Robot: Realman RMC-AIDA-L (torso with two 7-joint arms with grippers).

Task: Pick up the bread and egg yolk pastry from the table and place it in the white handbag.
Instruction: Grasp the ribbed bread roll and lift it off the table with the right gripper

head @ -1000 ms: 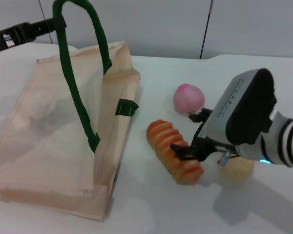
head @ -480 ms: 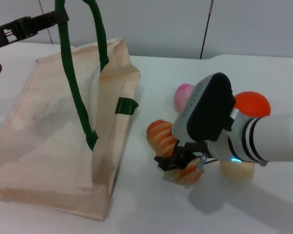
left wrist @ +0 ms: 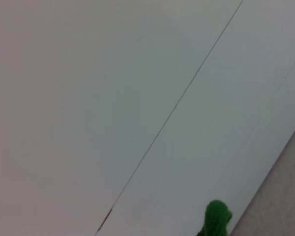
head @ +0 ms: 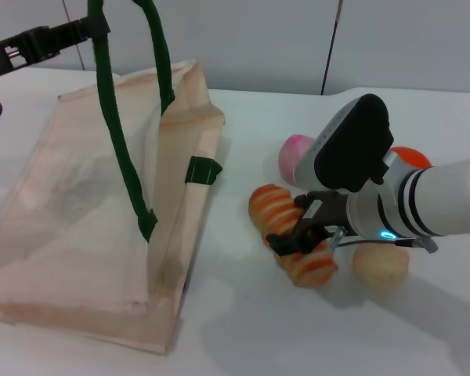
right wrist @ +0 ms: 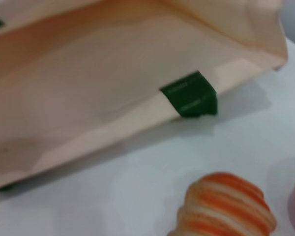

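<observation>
From the head, your right end effector (head: pixel 304 233) is now closing around the bread (head: pixel 290 234), which has shifted right on the bench (head: pixel 243 329), beside the egg yolk pastry (head: pixel 381 266); the left end effector (head: pixel 31 45) holds the white handbag (head: pixel 102 211) handle up, grip unclear; from the right wrist, bread (right wrist: pixel 226 206) sits near the bag's mouth; you're not yet ready to lift.

A white table (head: pixel 243 337) filled the lower part of the head view, its surface smooth and matte. Its far edge ran just below a pale grey wall (head: pixel 243 39), curving slightly where the two met. Above the table, a thin dark vertical seam (head: pixel 331 47) split the wall into panels. Soft shadows lay on the tabletop, and the light was even, with no hard glare. In the left wrist view the same pale wall (left wrist: pixel 88 98) showed, crossed by a thin dark seam (left wrist: pixel 177 103) running on a slant.
</observation>
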